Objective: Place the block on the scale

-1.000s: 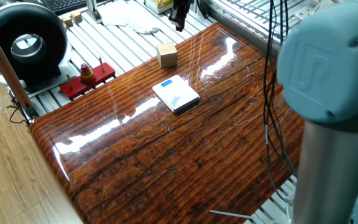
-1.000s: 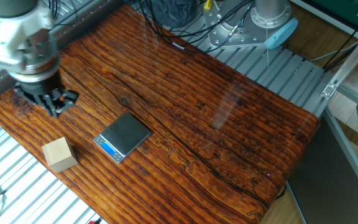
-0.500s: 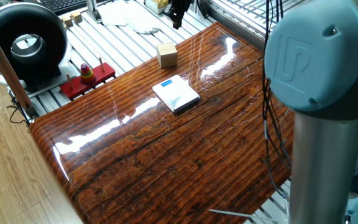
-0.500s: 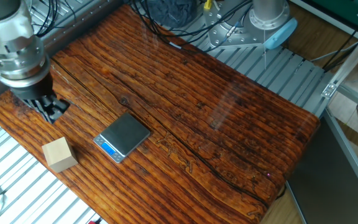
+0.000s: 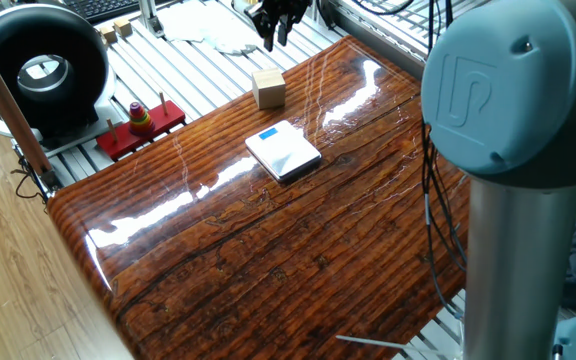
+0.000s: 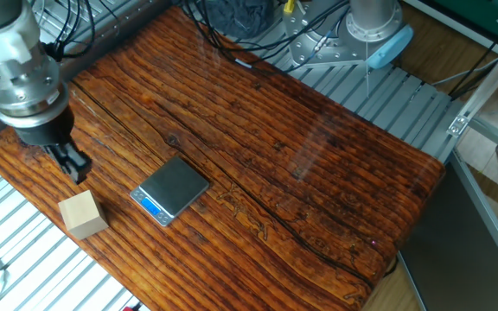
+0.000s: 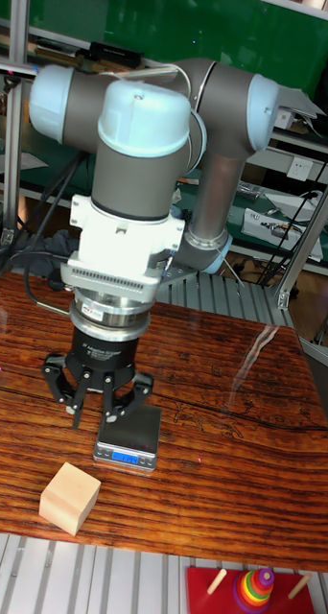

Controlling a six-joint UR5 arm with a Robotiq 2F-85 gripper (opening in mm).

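Step in hand: the approach — no pickup made. My pincer point(image 7: 99, 401) hangs above the wooden table point(image 6: 318, 164) with its fingers point(image 7: 76, 408) spread apart and nothing between them. The wooden block point(image 7: 70, 497) sits on the table near its edge, just beside the scale point(image 7: 127, 441) and not touching it. From the other fixed view my pincer stands near the block but, as far as I can judge from that angle, not yet over it. The scale's top is bare.

Next move, in my judgement — centre over the block, square my fingers to two opposite faces, descend and close.
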